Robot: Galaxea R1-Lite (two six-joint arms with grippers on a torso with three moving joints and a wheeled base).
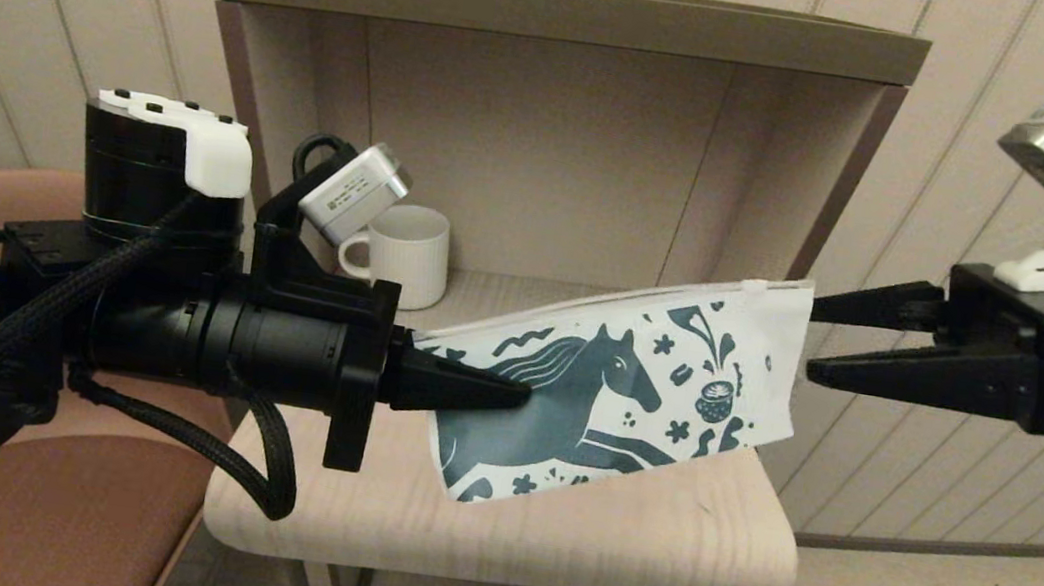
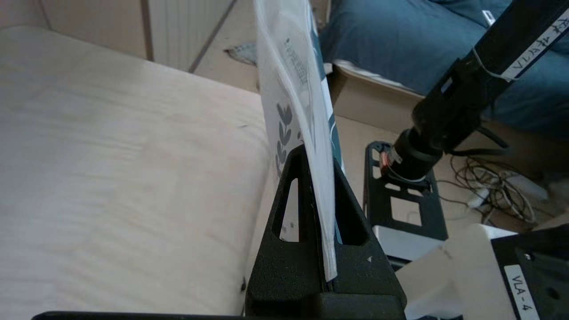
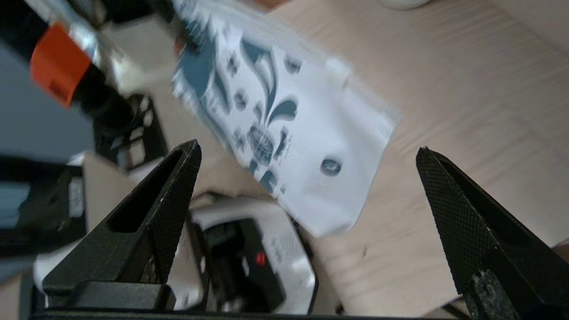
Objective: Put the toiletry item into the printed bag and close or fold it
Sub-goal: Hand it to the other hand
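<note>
Above the pale table [image 1: 551, 529], your left claw [image 1: 509, 394] pinches the printed bag [image 1: 630, 388] aloft, tilted; the right claw [image 1: 810, 341] gapes wide just beside its far end, a white mug [image 1: 406, 253] behind. Left wrist: fingers [image 2: 351, 213] clamp the bag's edge. Right wrist: spread fingers [image 3: 178, 186] frame the bag.

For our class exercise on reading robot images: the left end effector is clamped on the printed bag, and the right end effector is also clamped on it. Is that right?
Not quite. The left end effector is clamped on the printed bag, but the right end effector is open and not touching it, as the right wrist view shows.
</note>
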